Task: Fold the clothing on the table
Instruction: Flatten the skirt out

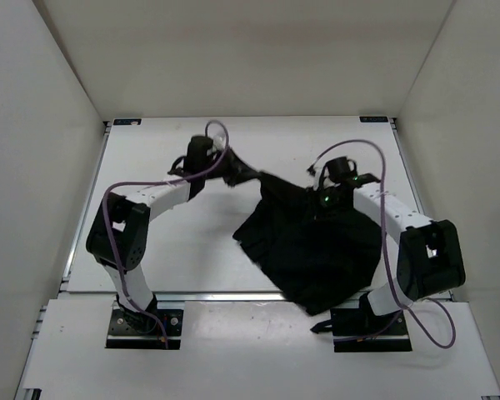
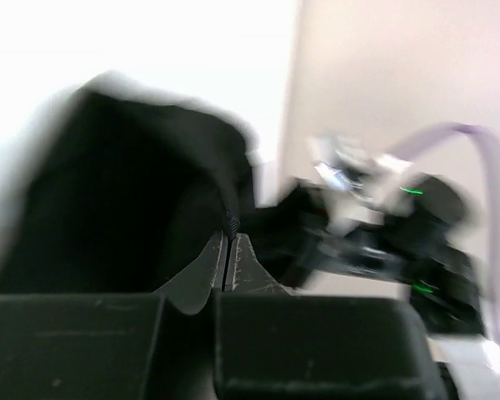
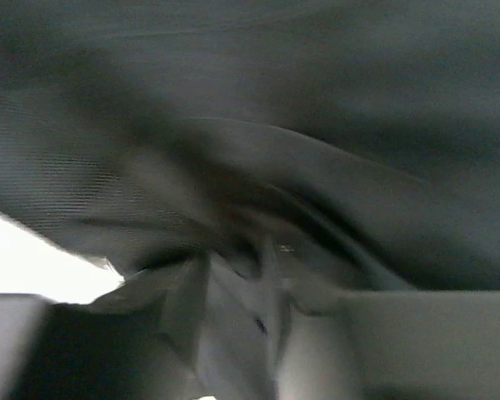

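clothing [image 1: 312, 250] looks limp and light, likely sags and bunches; left jaws pinch its far corner, right jaws buried in folds, can't tell; grip hem edges

Blurred, bunched clothing [image 3: 333, 125] obscures whether the right hand [image 3: 233, 287] is gripping.

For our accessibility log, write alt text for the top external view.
Black clothing lies crumpled right of centre on the white table, one corner stretched out to the shut left end effector; the right end effector is at its far edge.
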